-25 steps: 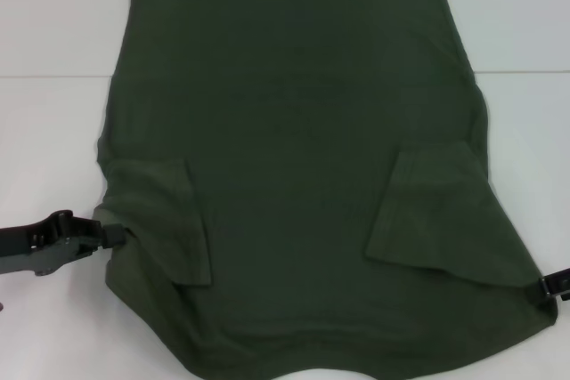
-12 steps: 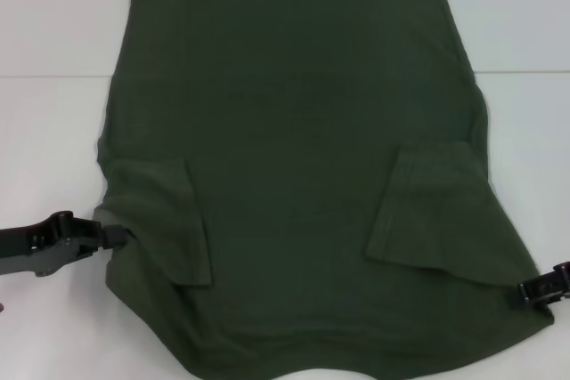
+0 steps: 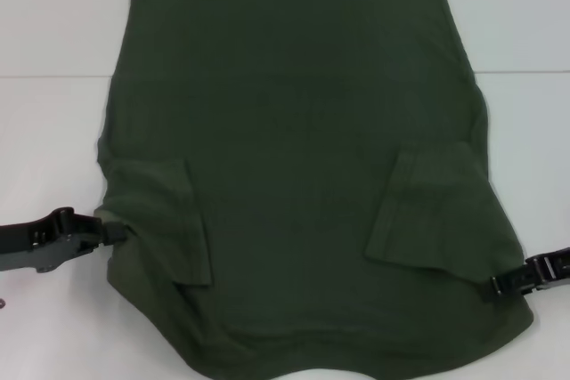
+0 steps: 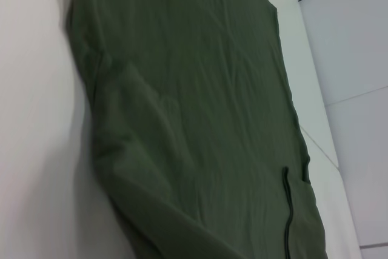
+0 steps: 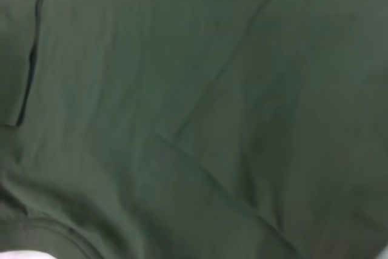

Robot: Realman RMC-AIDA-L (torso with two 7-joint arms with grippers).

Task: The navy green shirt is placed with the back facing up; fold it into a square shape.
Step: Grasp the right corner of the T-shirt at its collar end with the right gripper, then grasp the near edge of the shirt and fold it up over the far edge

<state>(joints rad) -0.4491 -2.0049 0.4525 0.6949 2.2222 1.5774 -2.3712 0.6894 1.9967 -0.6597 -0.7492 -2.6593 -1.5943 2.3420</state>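
Lying plain side up across the white counter (image 3: 53, 122), navy green shirt (image 3: 294, 149), sleeves tucked inward for squaring. Left claw (image 3: 114, 234) at eight o'clock, right claw (image 3: 495, 287) at four, both meeting the side edges; left gripping the cloth, right's grip impossible to tell.

White table (image 3: 53, 131): smooth, matte, fills the head view around all sides. A thin dark seam line (image 3: 53, 76) runs straight across it, level, visible toward both side edges. Left wrist view: same white tabletop (image 4: 30, 150), pale. Beyond its far edge, light grey floor (image 4: 351, 47) crossed by thin dark joint lines. Nothing else lying about.
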